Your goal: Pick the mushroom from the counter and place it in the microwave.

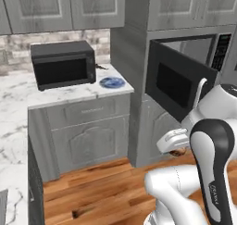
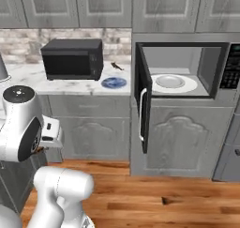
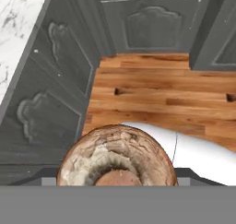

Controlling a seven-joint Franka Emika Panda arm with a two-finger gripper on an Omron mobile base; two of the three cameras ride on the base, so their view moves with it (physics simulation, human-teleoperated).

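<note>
Holding the round brown-tan mushroom [image 3: 118,157], the white two-finger claw [image 1: 175,147] sits low beside the arm's dark elbow, over the wooden plank floor [image 3: 156,98]; in the hand view the mushroom's cracked cap and pale underside press right up at the bottom edge, hiding the fingertips, so the claw appears closed on it, though the fingers themselves cannot be made out. In the right base view the claw [image 2: 42,147] hangs in front of the grey panelled drawers [image 2: 89,128], well apart from the large grey built-in microwave [image 2: 180,70]. The microwave's black-framed door [image 2: 143,105] stands swung wide open, showing the round white turntable plate [image 2: 173,83] inside and the keypad panel [image 2: 232,65] at its right. On the white marble worktop [image 2: 28,77], a small blue plate [image 2: 114,83] lies near the right front corner, a smaller black countertop box [image 2: 72,58] stands to the left of it, and a thin dark scrap [image 2: 116,66] rests near the back edge.
</note>
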